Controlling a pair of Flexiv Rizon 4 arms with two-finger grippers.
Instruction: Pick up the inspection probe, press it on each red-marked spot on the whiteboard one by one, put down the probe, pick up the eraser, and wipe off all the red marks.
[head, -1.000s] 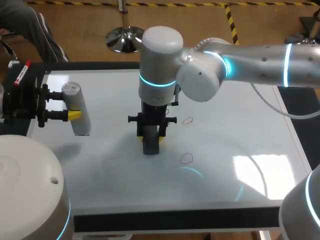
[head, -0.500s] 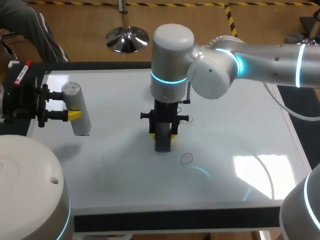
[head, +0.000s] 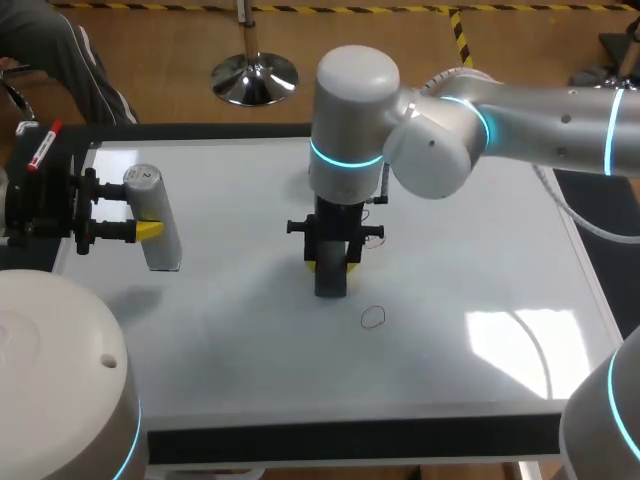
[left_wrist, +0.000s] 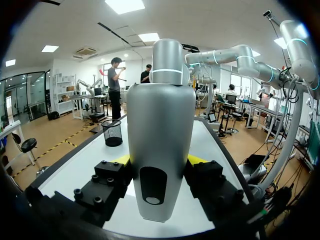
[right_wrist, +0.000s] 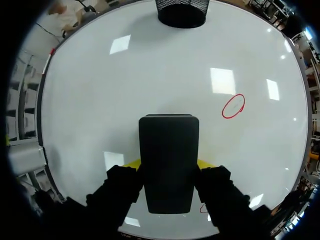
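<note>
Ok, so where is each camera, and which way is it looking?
Head view: high behind the robot, looking down on the whiteboard; both arms show, with the left gripper and right gripper.
Left wrist view: on the left wrist, looking out past the grey probe it holds.
Right wrist view: on the right wrist, looking down at the board, a red circle and the black eraser it holds.
Shared: head and right wrist views both show the eraser.

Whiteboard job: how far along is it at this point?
Erasing is still under way, while the left gripper holds the probe rather than having set it down. In hand: the right gripper has the eraser on the whiteboard. Left: a red mark beside the eraser, another nearer the front edge.
</note>
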